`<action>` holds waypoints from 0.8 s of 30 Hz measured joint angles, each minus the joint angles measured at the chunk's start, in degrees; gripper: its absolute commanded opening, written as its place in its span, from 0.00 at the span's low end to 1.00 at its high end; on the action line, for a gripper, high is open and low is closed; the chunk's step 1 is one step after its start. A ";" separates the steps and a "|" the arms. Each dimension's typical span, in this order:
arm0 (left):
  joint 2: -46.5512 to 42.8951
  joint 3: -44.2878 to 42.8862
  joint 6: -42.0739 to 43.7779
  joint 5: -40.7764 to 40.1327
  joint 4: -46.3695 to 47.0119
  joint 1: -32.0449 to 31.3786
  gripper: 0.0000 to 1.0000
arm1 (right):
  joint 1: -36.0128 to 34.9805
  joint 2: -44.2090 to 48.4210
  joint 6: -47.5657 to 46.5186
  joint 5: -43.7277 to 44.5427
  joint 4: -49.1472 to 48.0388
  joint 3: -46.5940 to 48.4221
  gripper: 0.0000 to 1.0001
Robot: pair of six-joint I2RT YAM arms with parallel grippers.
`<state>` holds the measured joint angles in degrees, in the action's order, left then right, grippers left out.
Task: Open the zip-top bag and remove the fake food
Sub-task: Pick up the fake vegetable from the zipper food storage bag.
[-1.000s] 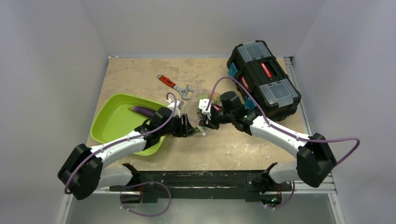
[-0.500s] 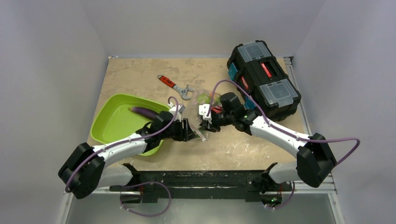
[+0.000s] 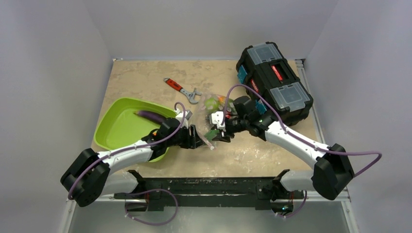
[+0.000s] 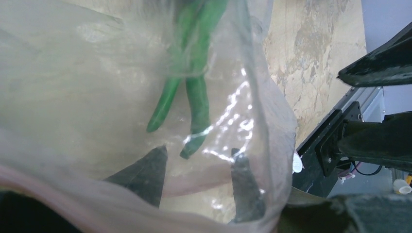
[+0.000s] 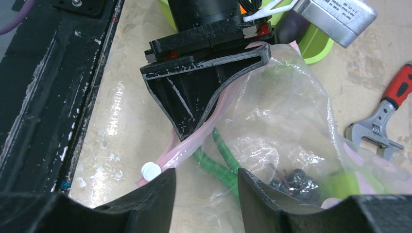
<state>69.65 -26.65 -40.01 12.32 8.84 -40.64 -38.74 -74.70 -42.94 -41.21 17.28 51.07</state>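
Two white robot arms meet over a clear, crinkly zip-top plastic bag (image 5: 291, 121) at the middle of the mottled beige counter (image 3: 145, 77), between a lime-green plastic tray (image 3: 114, 131) on its left and a black lidded toolbox (image 3: 274, 82) just behind it on the right. The left jaws stand partly apart with the bag's film draped across them and its pink zip strip (image 5: 192, 138) running along the edge of one black finger (image 5: 194, 92). They appear hooked into the bag's mouth rather than pinched on it, probably to anchor that end while the other arm works. The right jaws are open and hold nothing, poised just above the strip beside its small white slider (image 5: 150, 171), seemingly placed to take the opposite lip and pull the mouth wider. Two pink strands diverge near the slider, so the bag looks at least partly unzipped. Slim green toy pods (image 4: 197, 104) lie inside just behind the mouth, the easiest pieces to reach; green and orange toy pieces (image 3: 212, 103) sit deeper, toward the toolbox end. A dark purple toy eggplant (image 3: 148, 115) rests in the tray, suggesting removed food goes there. A red-handled metal wrench (image 3: 180, 89) lies on the counter beyond the bag, playing no part.
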 measured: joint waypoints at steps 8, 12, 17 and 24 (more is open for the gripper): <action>0.00 0.22 -0.92 0.09 0.79 -0.07 0.51 | 0.57 0.96 -4.11 -1.88 2.93 0.00 0.61; 0.00 0.31 -1.25 0.09 1.01 -0.39 0.51 | 0.57 0.96 -5.73 -2.08 3.72 -0.02 0.69; 0.00 0.33 -1.38 0.09 1.11 -0.76 0.51 | 0.57 0.96 -8.20 -2.05 4.57 -0.90 0.73; 0.00 0.33 -1.40 0.09 1.42 -1.09 0.51 | 0.57 1.60 -10.91 -1.97 5.11 -2.71 0.75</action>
<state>69.65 -26.33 -41.41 12.40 10.26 -41.74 -38.17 -73.10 -53.84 -43.18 22.39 48.36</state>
